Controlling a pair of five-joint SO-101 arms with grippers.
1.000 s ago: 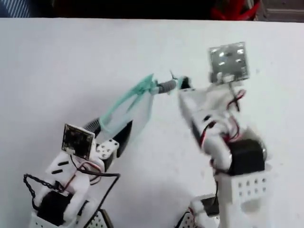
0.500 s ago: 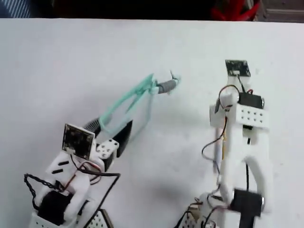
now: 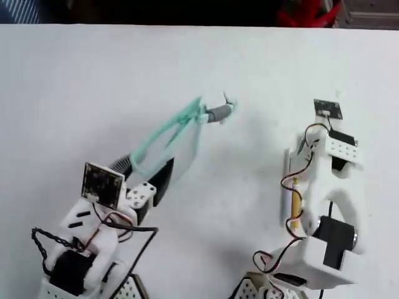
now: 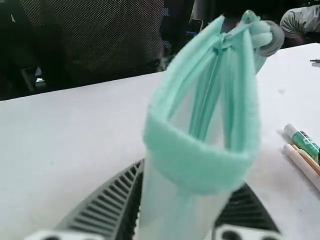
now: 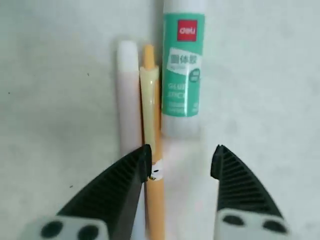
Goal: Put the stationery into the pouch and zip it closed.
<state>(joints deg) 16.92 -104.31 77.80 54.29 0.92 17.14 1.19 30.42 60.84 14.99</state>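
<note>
The white table (image 3: 93, 68) ran up to a dark strip of room at its far edge. In the high view, the left gripper (image 3: 157, 177) pinched the near end of the teal pouch (image 3: 171, 137), which stretched slantwise away from it, with a grey zip pull (image 3: 218, 113) at the far end. The right arm (image 3: 324, 187) hung over the pens (image 3: 290, 199), well apart from the pouch.

In the left wrist view the pouch stood clamped between the two jaws, its mouth gaping open. The glue stick (image 4: 301, 141) lay on the table off to one side.

In the right wrist view the right gripper (image 5: 180, 160) was spread wide, holding nothing. One jaw was just over the orange pen (image 5: 149, 100). The white pen (image 5: 128, 95), the orange pen and the glue stick lay side by side on the table.
</note>
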